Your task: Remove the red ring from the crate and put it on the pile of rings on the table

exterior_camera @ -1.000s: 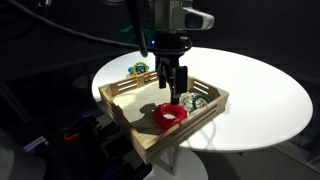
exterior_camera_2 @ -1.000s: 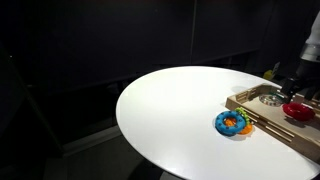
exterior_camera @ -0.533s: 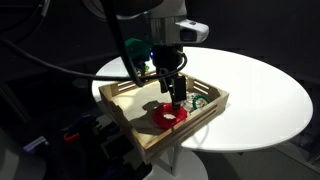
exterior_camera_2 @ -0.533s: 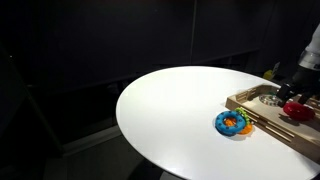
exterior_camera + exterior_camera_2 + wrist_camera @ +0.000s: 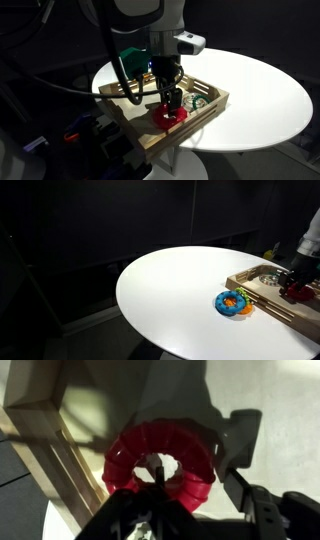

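Observation:
The red ring (image 5: pixel 168 116) lies on the floor of the light-wood crate (image 5: pixel 195 124), near its front corner. My gripper (image 5: pixel 172 103) has come straight down onto it. In the wrist view one finger stands inside the hole of the red ring (image 5: pixel 160 460) and the other finger (image 5: pixel 240 445) stands outside its wall, with a thin gap still showing. The gripper (image 5: pixel 200 460) is open around that side of the ring. The pile of rings (image 5: pixel 232 302), blue, orange and green, sits on the white table (image 5: pixel 170 290) just in front of the crate (image 5: pixel 285 310).
A green-and-white ring (image 5: pixel 197 100) lies in the crate beside the red one. The crate's wooden side wall (image 5: pixel 45 420) runs close along the ring. The crate sits at the table's edge (image 5: pixel 260 90), with dark surroundings beyond.
The gripper has dropped from above the crate down onto the red ring, and its jaws have narrowed around the ring's wall. The ring has not moved.

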Controlling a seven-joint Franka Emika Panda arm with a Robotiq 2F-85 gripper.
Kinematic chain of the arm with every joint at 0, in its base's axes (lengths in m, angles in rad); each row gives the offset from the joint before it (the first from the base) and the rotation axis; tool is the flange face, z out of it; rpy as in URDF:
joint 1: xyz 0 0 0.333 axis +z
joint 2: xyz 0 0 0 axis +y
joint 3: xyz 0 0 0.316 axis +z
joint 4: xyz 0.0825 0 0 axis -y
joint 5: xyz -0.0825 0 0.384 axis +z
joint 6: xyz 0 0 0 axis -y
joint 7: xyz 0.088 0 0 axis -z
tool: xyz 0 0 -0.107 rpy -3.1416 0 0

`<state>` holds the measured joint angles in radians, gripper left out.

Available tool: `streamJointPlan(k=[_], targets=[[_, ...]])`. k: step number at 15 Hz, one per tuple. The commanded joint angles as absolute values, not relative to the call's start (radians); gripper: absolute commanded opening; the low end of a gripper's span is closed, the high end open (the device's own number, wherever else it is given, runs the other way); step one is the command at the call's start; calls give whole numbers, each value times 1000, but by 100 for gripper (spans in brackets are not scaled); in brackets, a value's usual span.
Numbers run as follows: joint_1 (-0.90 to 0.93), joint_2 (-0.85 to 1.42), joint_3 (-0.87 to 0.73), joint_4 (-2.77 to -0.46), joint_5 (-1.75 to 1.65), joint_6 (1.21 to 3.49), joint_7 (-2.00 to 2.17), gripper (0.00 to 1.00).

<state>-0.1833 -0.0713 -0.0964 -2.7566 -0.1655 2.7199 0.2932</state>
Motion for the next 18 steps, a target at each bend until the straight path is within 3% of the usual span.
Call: streamJointPlan(k=[1, 4, 18], targets=[[-178, -70, -107, -2760, -145, 2736, 293, 34], [-158, -118, -96, -2760, -113, 2706, 276, 10], [-26, -238, 0, -2577, 60, 2448, 263, 10]])
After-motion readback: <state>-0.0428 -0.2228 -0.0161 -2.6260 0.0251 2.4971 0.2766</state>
